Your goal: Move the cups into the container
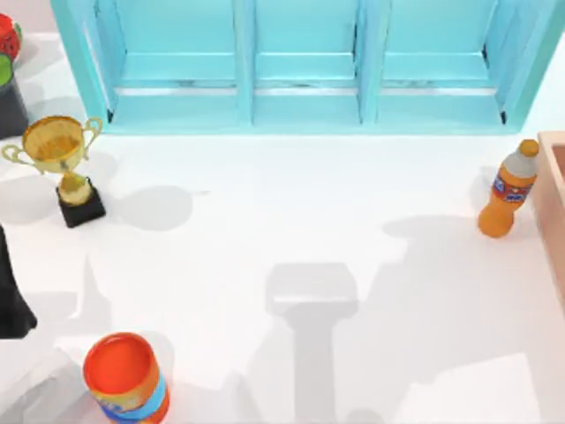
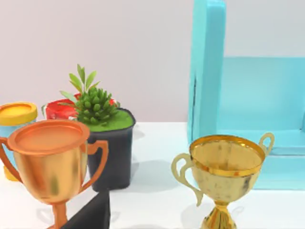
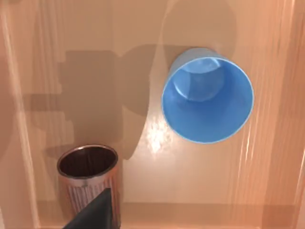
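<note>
From where I stand, I cannot tell how either pair of jaws is set. In the right wrist view a dark finger (image 3: 95, 210) juts in, close against the ribbed side of the dark brown tumbler with pinkish-brown fluted walls (image 3: 88, 176); whether it touches the tumbler or merely hangs above it I cannot say. The left arm (image 1: 13, 291) sits parked at the left edge of the counter in the top view.

Both cups look to be inside the container already. The brown tumbler stands upright on the peach-tan floor (image 3: 143, 200), and the plain light blue tumbler (image 3: 207, 100) rests well apart from it on the same floor, mouth facing the camera, with raised walls showing along the edges. In the top view a strip of that large peach-tan thick-walled box (image 1: 554, 212) shows at the counter's right edge, and no cups stand on the white counter (image 1: 282, 238).

So I'd judge the task essentially finished, with perhaps only the right arm's retreat left.

Around the counter sit an orange soda bottle (image 1: 509, 190) just beside the box, a gold two-handled trophy on a black base (image 1: 60, 159), an orange-red canister with a blue band (image 1: 125, 378) and a turquoise shelf unit (image 1: 300, 62) at the back.
</note>
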